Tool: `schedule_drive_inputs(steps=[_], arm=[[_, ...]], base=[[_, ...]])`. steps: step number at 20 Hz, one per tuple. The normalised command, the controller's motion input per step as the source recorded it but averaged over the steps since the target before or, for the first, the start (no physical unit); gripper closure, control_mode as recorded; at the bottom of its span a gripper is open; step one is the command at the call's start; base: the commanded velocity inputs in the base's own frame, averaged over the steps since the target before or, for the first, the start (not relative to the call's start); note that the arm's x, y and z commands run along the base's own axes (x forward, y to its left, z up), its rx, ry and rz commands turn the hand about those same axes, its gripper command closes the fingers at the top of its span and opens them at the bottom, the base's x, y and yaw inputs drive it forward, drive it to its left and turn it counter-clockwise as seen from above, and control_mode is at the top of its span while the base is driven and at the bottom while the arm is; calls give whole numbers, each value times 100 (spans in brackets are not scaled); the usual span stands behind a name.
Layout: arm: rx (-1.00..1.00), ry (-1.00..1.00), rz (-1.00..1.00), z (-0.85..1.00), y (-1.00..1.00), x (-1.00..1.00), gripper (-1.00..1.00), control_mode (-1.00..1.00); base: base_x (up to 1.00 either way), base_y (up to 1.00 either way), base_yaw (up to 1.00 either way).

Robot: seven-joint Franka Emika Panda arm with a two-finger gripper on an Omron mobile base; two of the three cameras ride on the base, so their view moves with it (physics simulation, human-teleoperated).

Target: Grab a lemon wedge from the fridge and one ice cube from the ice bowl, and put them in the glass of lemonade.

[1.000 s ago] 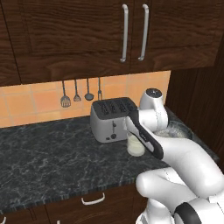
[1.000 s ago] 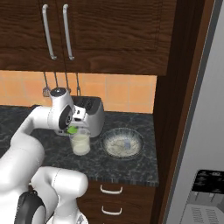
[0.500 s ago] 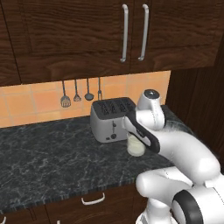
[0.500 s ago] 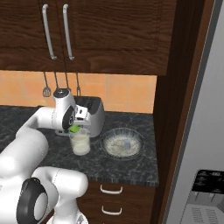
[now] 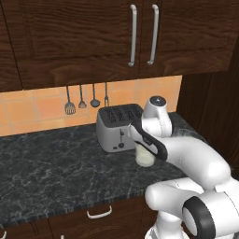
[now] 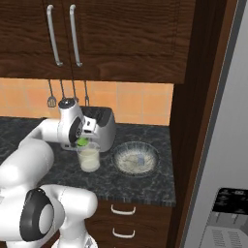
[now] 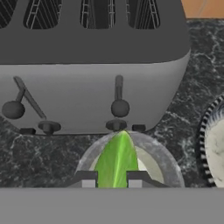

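- Presently the fridge (image 6: pixel 227 145) stands at the right edge of the right base view, its grey door face toward the camera and the dispenser panel low on it. Judged from that, the fetch from the fridge is over.
- Counter (image 5: pixel 51 158): dark marbled stone, bearing all the working items in one cluster below the wooden cabinets.
- Toaster (image 5: pixel 116 127): silver, four-slot, at the back of the cluster, directly behind the glass. Not part of the task; it crowds the approach.
- Ice bowl (image 6: pixel 135 159): wide, shallow, just beside the glass on the fridge side. A pale lump lies inside; whether it is one cube or several cannot be told. The ice step appears not yet done.
- Glass of lemonade (image 6: pixel 89 157): upright in front of the toaster, pale liquid inside. Nothing green is seen floating in it.
- Gripper (image 7: pixel 111 179): fingers clamped on the wedge, poised over the mouth of the glass in the hand view.
- Lemon wedge (image 7: pixel 116 159): bright green, held between the fingers above the rim, not yet released.
- Assessment: roughly the first half is nearly complete. Remaining: drop the wedge, take one cube from the bowl, place it in the glass.
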Motion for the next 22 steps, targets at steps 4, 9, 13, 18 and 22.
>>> schedule_drive_inputs(steps=[4, 9, 13, 18, 22], arm=[[0, -2, 0, -15, 0, 0, 100, -100], [0, 0, 0, 0, 0, 0, -100, -100], [0, 0, 0, 0, 0, 0, -100, -100], [0, 0, 0, 2, 0, -9, -100, -100], [1, 0, 0, 5, 0, -32, -100, -100]], base=[[0, 0, 0], [0, 0, 0], [0, 0, 0], [0, 0, 0], [0, 0, 0]])
